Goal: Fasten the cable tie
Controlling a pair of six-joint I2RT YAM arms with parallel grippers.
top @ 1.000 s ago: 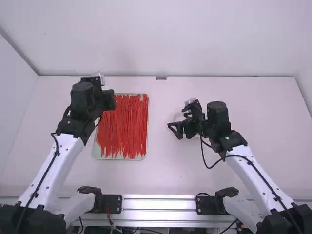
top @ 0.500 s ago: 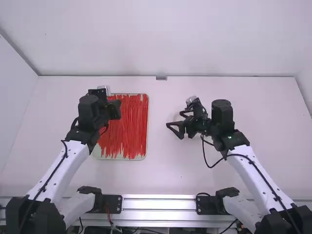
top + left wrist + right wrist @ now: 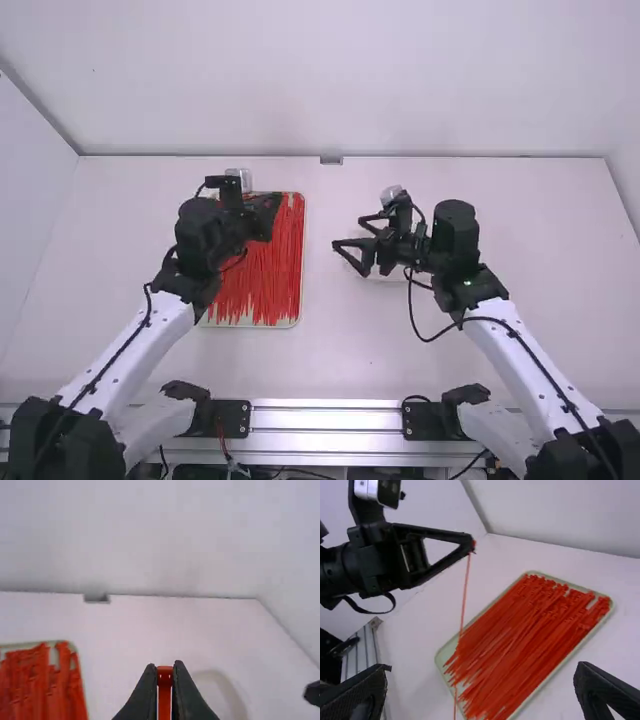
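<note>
A pile of red cable ties (image 3: pixel 255 262) lies in a pale tray (image 3: pixel 246 324) on the left half of the table. My left gripper (image 3: pixel 274 208) is above the tray's far right corner, shut on one red cable tie (image 3: pixel 464 605) by its end. In the right wrist view the tie hangs straight down from the left gripper (image 3: pixel 470 544) over the pile (image 3: pixel 530 630). The left wrist view has the tie (image 3: pixel 164 690) pinched between my own fingers (image 3: pixel 146 690). My right gripper (image 3: pixel 350 236) hovers right of the tray, open wide and turned toward the left gripper, holding nothing.
The tray's rim (image 3: pixel 441 655) lies below the hanging tie. A small grey tab (image 3: pixel 331 159) sits at the table's back edge, backed by a white wall. Bare white table (image 3: pixel 520 230) spreads right of the arms and in front of the tray.
My left gripper has swung right toward the middle, carrying one tie. The right gripper has shifted a little left and farther back, turning toward it.
</note>
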